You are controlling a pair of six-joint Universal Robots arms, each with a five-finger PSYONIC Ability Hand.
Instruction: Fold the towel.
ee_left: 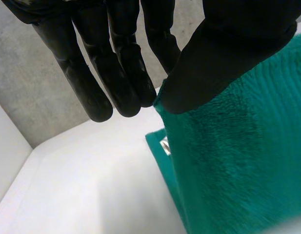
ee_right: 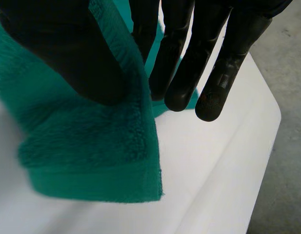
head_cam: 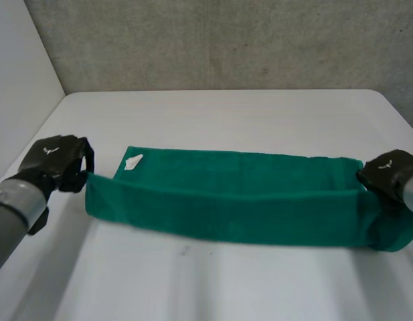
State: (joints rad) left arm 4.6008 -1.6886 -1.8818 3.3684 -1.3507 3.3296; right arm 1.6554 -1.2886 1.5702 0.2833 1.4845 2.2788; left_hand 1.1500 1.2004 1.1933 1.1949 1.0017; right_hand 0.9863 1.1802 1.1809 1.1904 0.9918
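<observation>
1. Grey concrete wall [head_cam: 226, 40] backs a white bench [head_cam: 226, 114]. On the bench the green towel [head_cam: 226, 194] lies with its long axis running from 9 o'clock to 3 o'clock in the head view.
2. Your left hand [head_cam: 59, 160] sits at the towel's 9 o'clock end, clamped on the near corner. Its wrist view shows the thumb pressing the cloth against the fingers [ee_left: 126, 73].
3. Your right hand [head_cam: 387, 174] sits at the 3 o'clock end. It likewise pinches the near corner between thumb and fingers [ee_right: 174, 63], and the hemmed corner sticks out past the thumb.
4. Between the two hands the near long edge is raised off the bench and drawn fairly straight. The far long edge rests flat toward 12 o'clock, with a white label [head_cam: 133, 161] at its 9 o'clock corner.
5. Watch this relation: the resting edge lies at 12 o'clock from both hands, parallel to the line between them.
6. Judging from that, you would carry both corners toward 12 o'clock at the same pace, so the lifted edge lands along the far one.
7. Neither hand looks clearly nearer its far corner. If one leads, the edges will likely meet skewed.
</observation>
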